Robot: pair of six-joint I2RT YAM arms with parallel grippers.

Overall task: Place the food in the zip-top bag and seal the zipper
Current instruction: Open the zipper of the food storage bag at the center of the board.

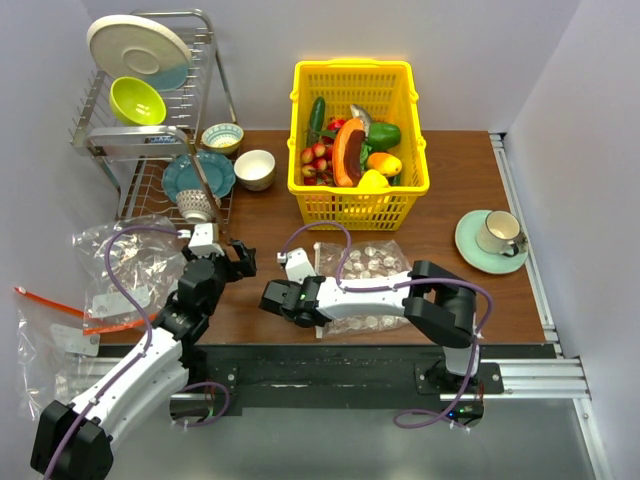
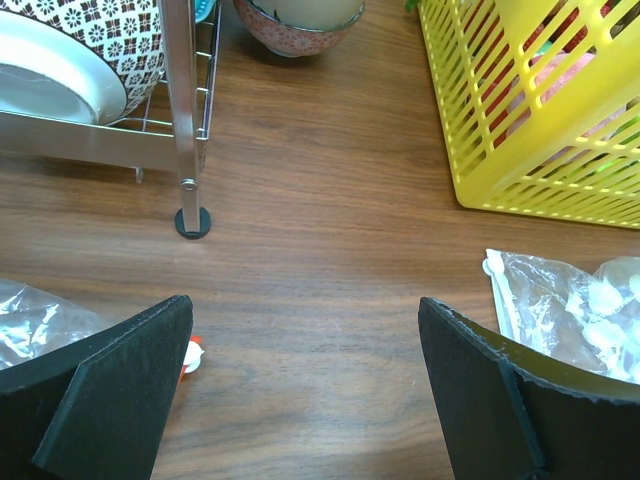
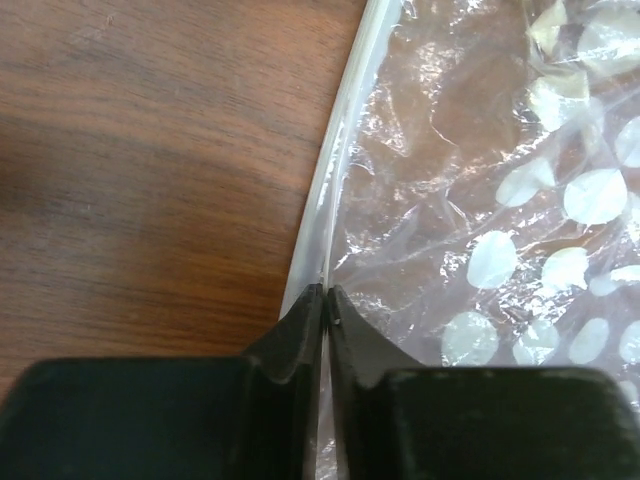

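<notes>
The dotted zip-top bag [image 1: 365,268] lies flat on the wooden table in front of the yellow basket [image 1: 352,68]. The food is in the basket: the orange papaya-like slice [image 1: 347,152], the yellow pepper [image 1: 372,182] and others. My right gripper [image 1: 316,318] [image 3: 327,295] is shut on the whitish zipper [image 3: 340,170] at the left edge of the bag [image 3: 520,200]. My left gripper [image 1: 238,262] [image 2: 305,380] is open and empty over bare wood, left of the bag [image 2: 580,310]. The basket shows in the left wrist view [image 2: 520,150].
A dish rack [image 1: 150,120] with plates and bowls stands at the back left, its leg [image 2: 192,222] ahead of my left gripper. Two bowls [image 1: 254,168] sit beside it. A cup and saucer [image 1: 492,240] are at the right. Clear bags with red-orange strips [image 1: 60,310] lie at the left.
</notes>
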